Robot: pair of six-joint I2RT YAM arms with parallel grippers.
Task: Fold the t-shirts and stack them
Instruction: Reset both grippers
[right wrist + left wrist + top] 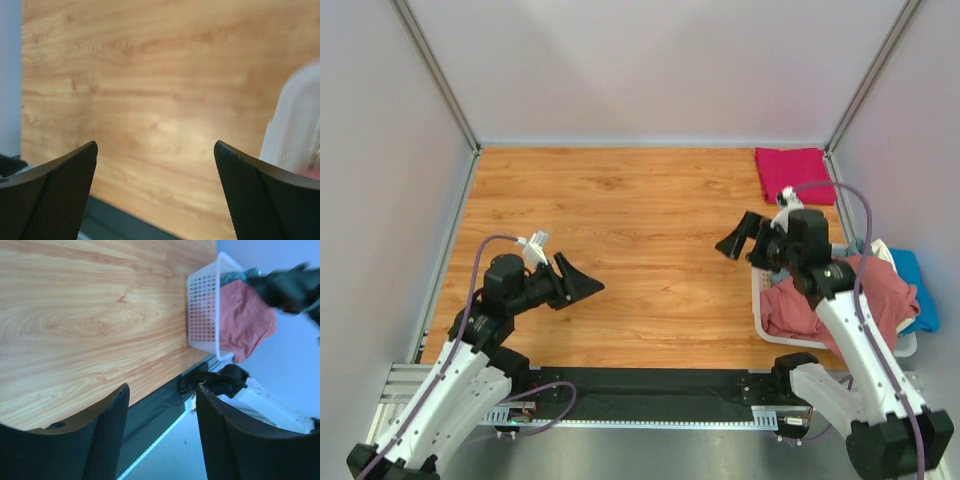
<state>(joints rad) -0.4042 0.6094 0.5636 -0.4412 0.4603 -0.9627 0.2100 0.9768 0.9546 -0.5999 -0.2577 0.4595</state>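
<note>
A folded magenta-red t-shirt [793,171] lies at the table's far right corner. A dusty pink t-shirt [885,292] is heaped in the white lattice basket [758,300] at the right, over a blue one [917,285] and a whitish one [883,250]. The pink shirt [245,320] and the basket [202,307] also show in the left wrist view. My left gripper [592,286] is open and empty above the table's near left. My right gripper [730,240] is open and empty, in the air just left of the basket. Both wrist views show open jaws over bare wood.
The wooden table [640,230] is walled by grey panels at the back and both sides. A black strip [650,385] runs along its near edge between the arm bases. The basket stands at the right edge, partly under my right arm.
</note>
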